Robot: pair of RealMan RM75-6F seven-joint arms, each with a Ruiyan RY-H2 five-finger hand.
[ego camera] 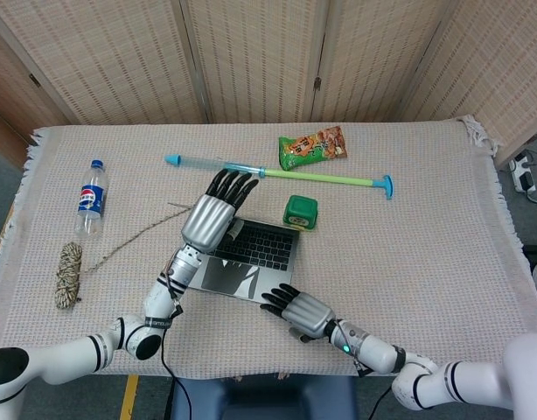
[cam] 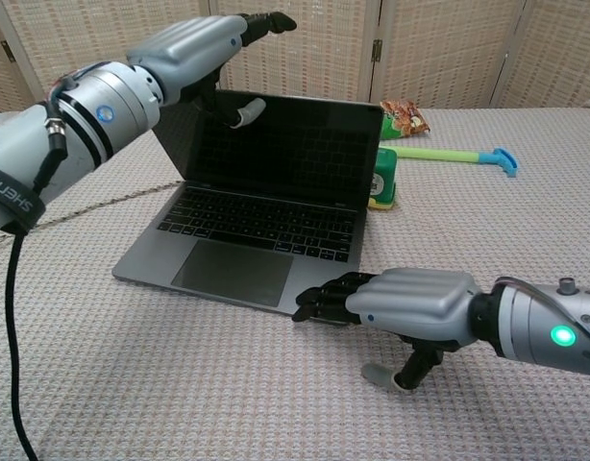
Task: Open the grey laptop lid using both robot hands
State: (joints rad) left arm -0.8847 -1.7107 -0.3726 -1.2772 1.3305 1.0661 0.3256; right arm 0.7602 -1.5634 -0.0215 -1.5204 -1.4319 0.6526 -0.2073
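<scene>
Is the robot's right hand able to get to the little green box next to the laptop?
Probably yes. The right hand rests near the laptop front corner, and the cloth between it and the green box looks bare.

bottle, twine, snack bag, green tin
</scene>
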